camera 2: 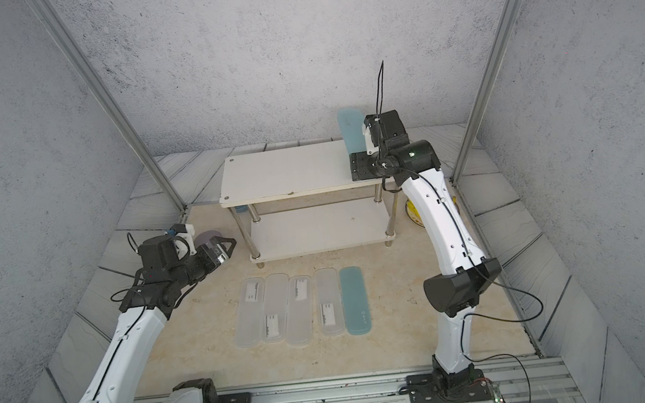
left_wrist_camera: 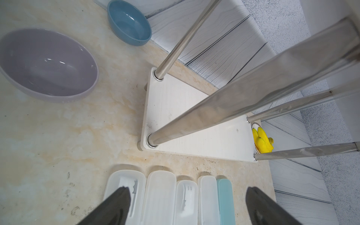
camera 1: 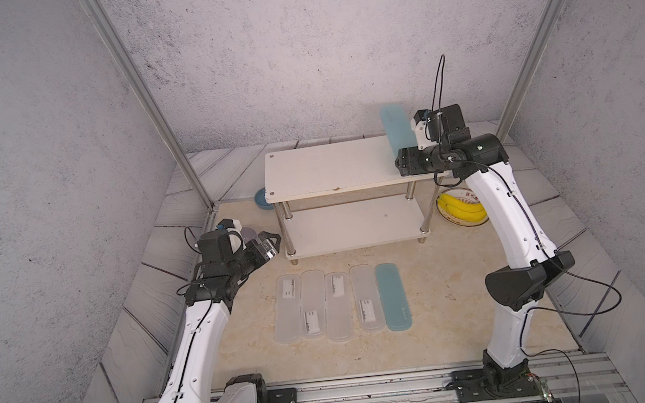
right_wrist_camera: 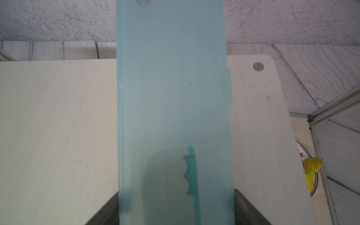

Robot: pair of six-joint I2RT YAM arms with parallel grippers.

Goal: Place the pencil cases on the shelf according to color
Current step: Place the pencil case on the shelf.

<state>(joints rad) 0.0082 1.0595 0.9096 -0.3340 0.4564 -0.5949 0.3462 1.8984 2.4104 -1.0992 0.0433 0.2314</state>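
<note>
Closest to the lens runs the aluminium rail [camera 1: 371, 393] carrying both arm bases. At left, the left gripper [left_wrist_camera: 188, 190] hangs over the table [camera 1: 445, 320] beside the shelf [camera 1: 310, 171]. Its fingers [left_wrist_camera: 116, 206] are spread wide with nothing between them, and the ends of the row of cases show through the gap, untouched. A purple bowl [left_wrist_camera: 48, 64] and a blue bowl [left_wrist_camera: 128, 23] sit nearby.

In front of the shelf, four white cases [camera 1: 338, 306] and a teal case [camera 1: 394, 297] at the row's right end lie flat, side by side.

At right, the right gripper [right_wrist_camera: 176, 191] is over the right end of the top board, clamped on the raised teal case [camera 1: 396, 124]. One finger presses each long edge near one end, and the rest reaches past the fingertips, tilted up toward the back wall. Whether it touches the board I cannot tell. A plate of bananas [camera 1: 460, 207] sits beside the shelf's right legs.
</note>
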